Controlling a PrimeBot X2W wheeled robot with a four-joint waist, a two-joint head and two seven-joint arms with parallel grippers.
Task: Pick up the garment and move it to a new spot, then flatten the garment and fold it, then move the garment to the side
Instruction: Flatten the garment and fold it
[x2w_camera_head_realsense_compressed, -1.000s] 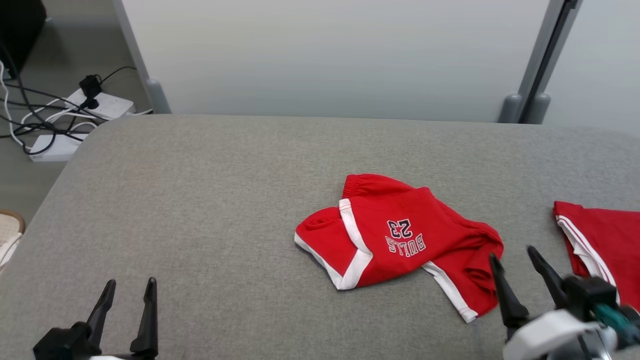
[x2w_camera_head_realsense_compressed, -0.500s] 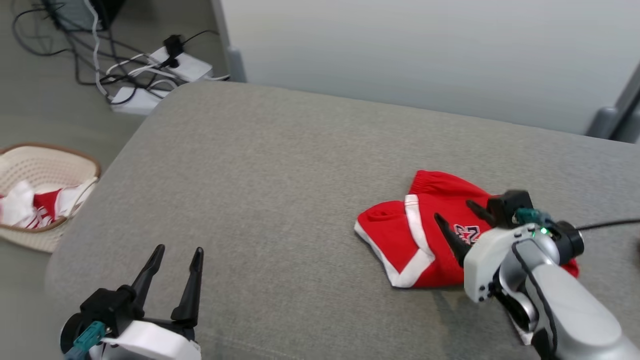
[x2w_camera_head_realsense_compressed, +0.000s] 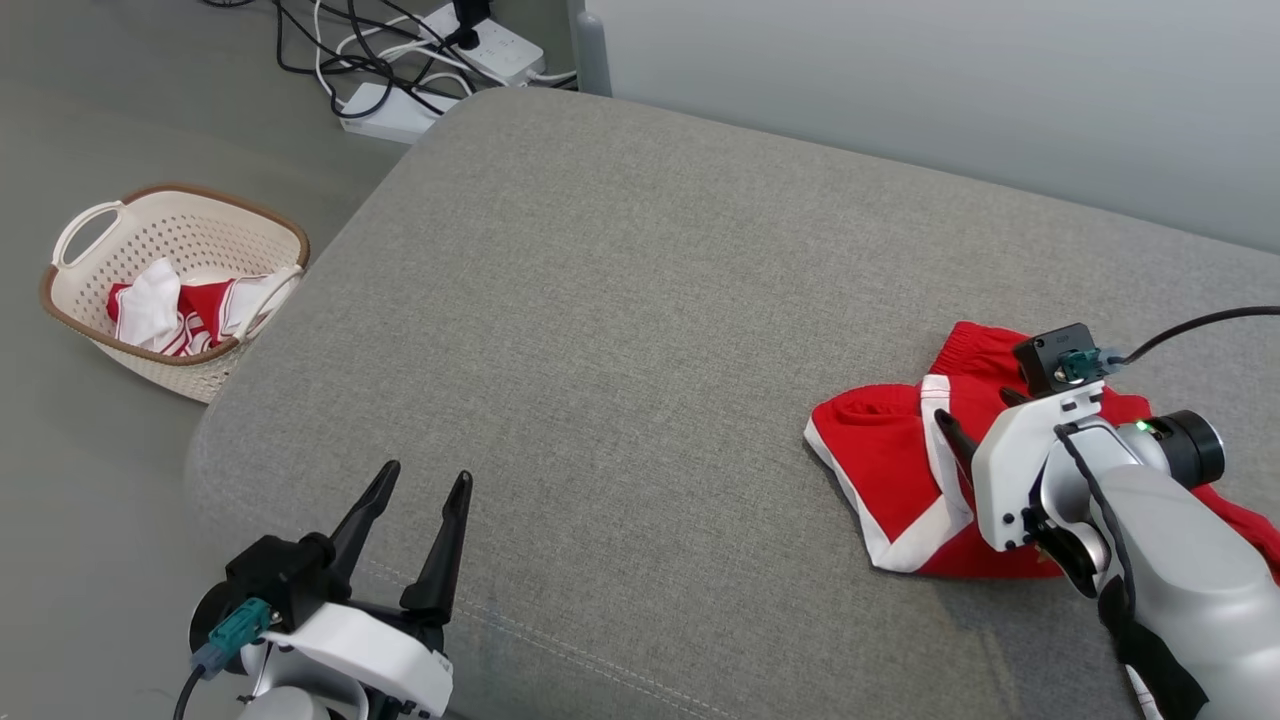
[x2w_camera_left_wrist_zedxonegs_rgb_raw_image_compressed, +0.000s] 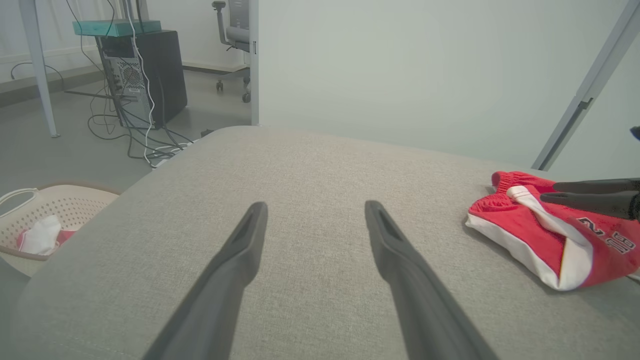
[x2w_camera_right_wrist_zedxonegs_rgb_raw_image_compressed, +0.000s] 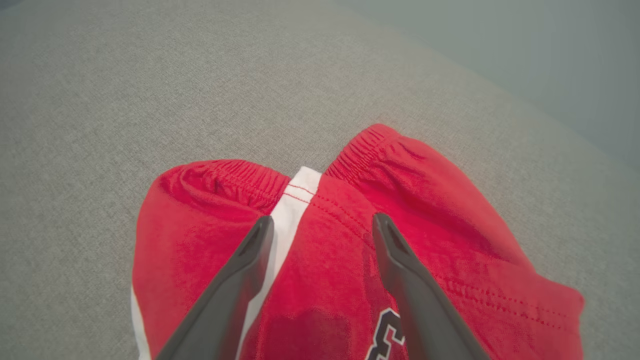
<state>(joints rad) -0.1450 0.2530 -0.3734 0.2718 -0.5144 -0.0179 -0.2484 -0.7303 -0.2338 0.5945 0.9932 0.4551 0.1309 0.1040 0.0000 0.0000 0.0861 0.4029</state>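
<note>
Right gripper (x2w_camera_right_wrist_zedxonegs_rgb_raw_image_compressed: 322, 222), jaws wide, angles down over the red shorts (x2w_camera_right_wrist_zedxonegs_rgb_raw_image_compressed: 200, 225); left gripper (x2w_camera_left_wrist_zedxonegs_rgb_raw_image_compressed: 316, 205) likewise wide

— Markings found?
— On red shorts (x2w_camera_left_wrist_zedxonegs_rgb_raw_image_compressed: 525, 230), left wrist view: dark digit "2" with white edging. Below it, two or three dark capitals, tilted and cut off at the frame edge; possibly "BU", not certain.
— Right wrist view?
— Same print, seen close: part of a "3", dark with white outline, cut off at the bottom edge.
— Head view?
— Print covered there; not readable.
</note>
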